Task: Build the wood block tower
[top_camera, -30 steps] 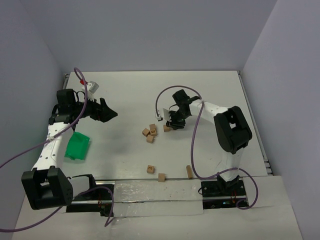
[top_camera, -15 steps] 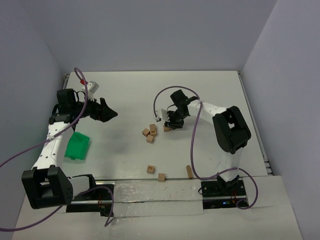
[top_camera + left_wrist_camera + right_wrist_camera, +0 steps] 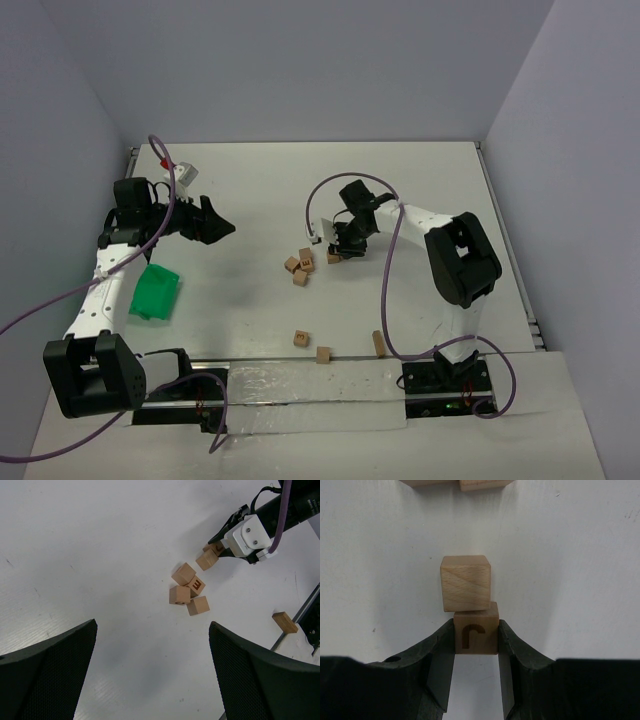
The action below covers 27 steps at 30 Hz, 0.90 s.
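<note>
My right gripper [image 3: 476,636] is shut on a tan wood block with a dark mark [image 3: 475,626], low over the table. That block touches a plain wood block [image 3: 465,582] just beyond it. In the top view the right gripper [image 3: 336,252] is just right of a small cluster of several blocks [image 3: 298,266], which also shows in the left wrist view [image 3: 189,589]. I cannot tell whether any of them are stacked. My left gripper [image 3: 217,226] is open and empty, held above the table at the left, well away from the blocks.
A green plastic tray [image 3: 155,291] lies at the left beside the left arm. Three loose blocks lie near the front edge [image 3: 300,339], [image 3: 323,354], [image 3: 379,343]. A purple cable loops over the right arm [image 3: 316,205].
</note>
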Motion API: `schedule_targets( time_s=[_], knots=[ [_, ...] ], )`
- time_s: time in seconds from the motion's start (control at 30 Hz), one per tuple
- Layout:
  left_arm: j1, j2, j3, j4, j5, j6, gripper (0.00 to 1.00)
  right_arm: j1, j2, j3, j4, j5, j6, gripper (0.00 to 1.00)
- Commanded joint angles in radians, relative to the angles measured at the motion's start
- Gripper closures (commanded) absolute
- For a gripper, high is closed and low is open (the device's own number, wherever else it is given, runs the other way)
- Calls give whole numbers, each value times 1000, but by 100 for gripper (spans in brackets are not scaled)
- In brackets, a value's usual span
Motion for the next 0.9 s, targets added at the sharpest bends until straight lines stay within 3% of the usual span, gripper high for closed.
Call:
schedule_targets(
  time_s=[0.0,0.87],
  knots=[
    [7,-5,37,50,26,20,2,19,-7,-18,0,15,-10,84],
    [7,5,45,54,30,15,2,45,-3,-20,-13,28,33,80]
  ],
)
